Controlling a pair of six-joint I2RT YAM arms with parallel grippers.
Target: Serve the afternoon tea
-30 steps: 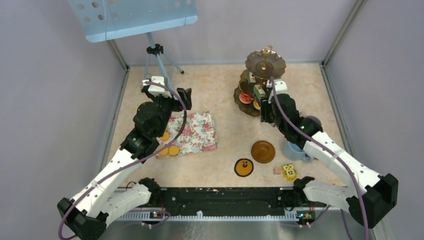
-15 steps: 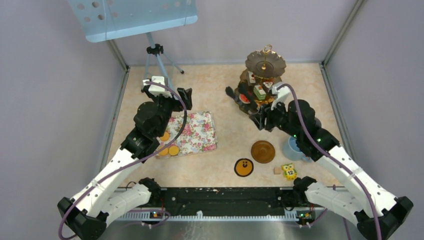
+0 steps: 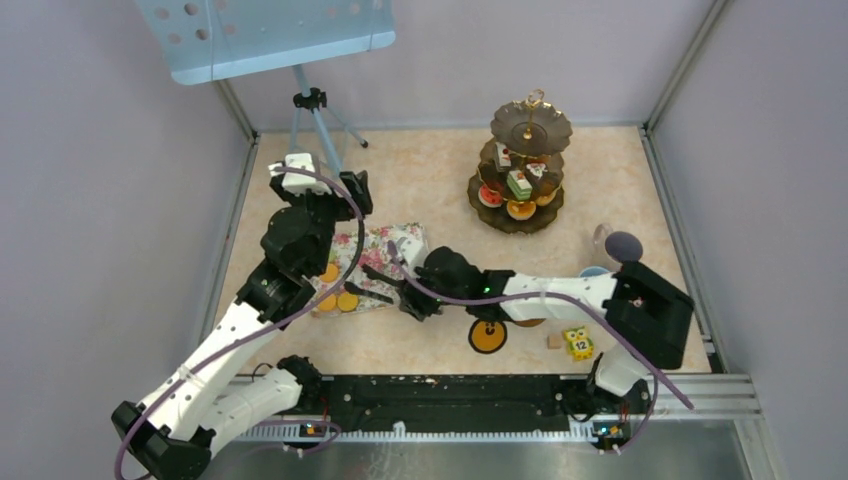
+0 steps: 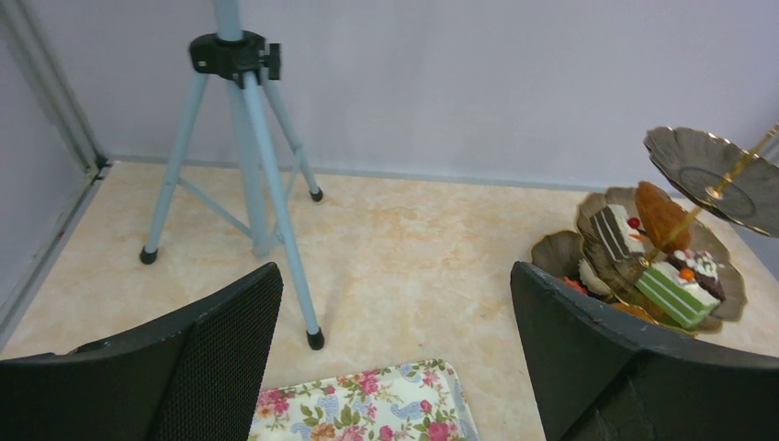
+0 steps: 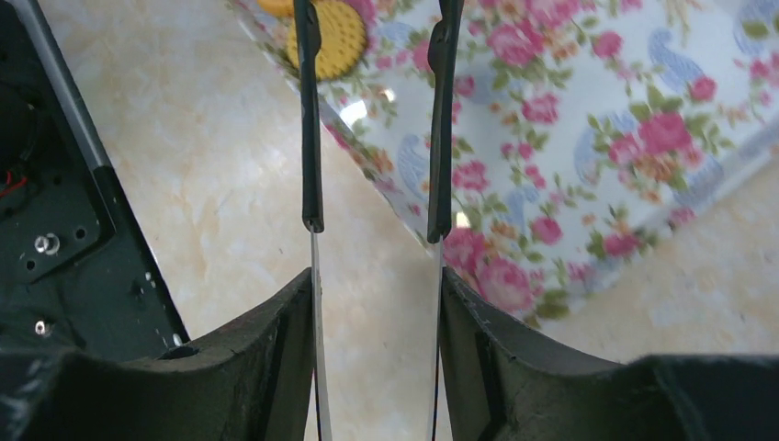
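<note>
The dark three-tier stand (image 3: 497, 222) stands at the back right with a green cake slice (image 3: 519, 184), an orange round (image 3: 521, 209) and a red round (image 3: 490, 195) on it; it also shows in the left wrist view (image 4: 707, 165). Three orange rounds (image 3: 347, 301) lie on the floral tray (image 3: 395, 262). My right gripper (image 3: 408, 290) holds thin tongs (image 5: 312, 138), whose black tips reach over the tray's near edge (image 5: 588, 119) beside an orange round (image 5: 340, 37). My left gripper (image 3: 350, 190) is open and empty above the tray's far edge (image 4: 367, 409).
The grey mug (image 3: 622, 245) and the rim of the light blue cup (image 3: 592, 271) show behind my right arm, which covers most of the brown saucer (image 3: 530, 322). An orange face coaster (image 3: 487, 336), a small cube (image 3: 553, 341) and the yellow owl block (image 3: 577, 343) lie near the front. A tripod (image 3: 310, 120) stands back left.
My right arm has swung from the stand leftward and down across the table to the floral tray, tongs in hand. My left gripper has shifted slightly back and left.
</note>
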